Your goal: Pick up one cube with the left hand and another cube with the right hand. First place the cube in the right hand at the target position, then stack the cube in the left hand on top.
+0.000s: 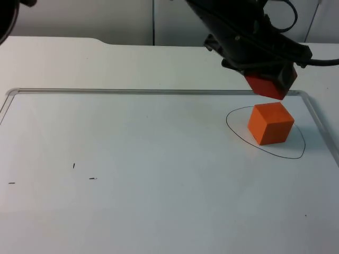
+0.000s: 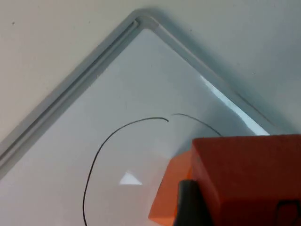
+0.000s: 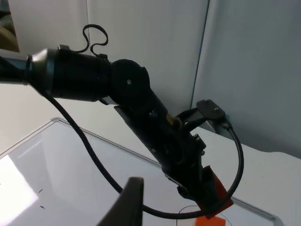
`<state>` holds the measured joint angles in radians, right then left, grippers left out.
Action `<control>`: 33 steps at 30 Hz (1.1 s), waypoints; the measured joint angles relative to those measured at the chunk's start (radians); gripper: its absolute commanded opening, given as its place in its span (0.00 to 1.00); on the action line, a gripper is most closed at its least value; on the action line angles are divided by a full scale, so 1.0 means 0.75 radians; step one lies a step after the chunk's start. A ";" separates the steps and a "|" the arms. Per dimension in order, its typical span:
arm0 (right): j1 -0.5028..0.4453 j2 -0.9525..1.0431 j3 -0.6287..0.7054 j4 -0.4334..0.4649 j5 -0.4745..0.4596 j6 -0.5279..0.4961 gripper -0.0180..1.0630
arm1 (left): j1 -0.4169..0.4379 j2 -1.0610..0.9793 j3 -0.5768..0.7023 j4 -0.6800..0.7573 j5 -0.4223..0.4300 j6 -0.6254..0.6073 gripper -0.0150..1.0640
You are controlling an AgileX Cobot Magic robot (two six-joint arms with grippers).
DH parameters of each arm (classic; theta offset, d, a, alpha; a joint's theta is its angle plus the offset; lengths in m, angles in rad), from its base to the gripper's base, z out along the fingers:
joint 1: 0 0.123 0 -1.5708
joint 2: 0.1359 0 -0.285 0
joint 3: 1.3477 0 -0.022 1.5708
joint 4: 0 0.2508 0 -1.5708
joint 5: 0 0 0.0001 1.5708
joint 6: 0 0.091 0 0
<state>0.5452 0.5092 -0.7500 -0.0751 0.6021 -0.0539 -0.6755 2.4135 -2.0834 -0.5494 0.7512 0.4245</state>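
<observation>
Your left gripper point(image 1: 271, 84) is clenched on a red cube point(image 1: 269, 85), held in the air just above and slightly behind the orange cube point(image 1: 270, 123), not touching it. The orange cube sits on the whiteboard point(image 1: 132, 174) that lies on the counter point(image 1: 106, 63), inside the hand-drawn black outline point(image 1: 233, 132) near the board's far right corner. Your right gripper point(image 3: 131, 197) waits raised and well apart from the cubes; you cannot tell how it stands.
</observation>
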 measured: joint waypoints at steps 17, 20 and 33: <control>0.000 0.000 0.000 0.000 0.013 0.002 0.89 | -0.046 0.030 0.048 -0.431 -0.214 0.645 0.02; 0.000 0.000 0.000 0.000 0.013 0.002 0.89 | -0.046 0.030 0.054 -0.495 -0.226 0.713 0.02; 0.000 0.000 0.000 0.000 0.019 0.002 0.89 | -0.019 0.032 0.202 -0.515 -0.173 0.698 0.02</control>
<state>0.5452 0.5092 -0.7500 -0.0751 0.6163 -0.0521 -0.6896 2.4373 -1.9322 -0.9358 0.6214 0.9477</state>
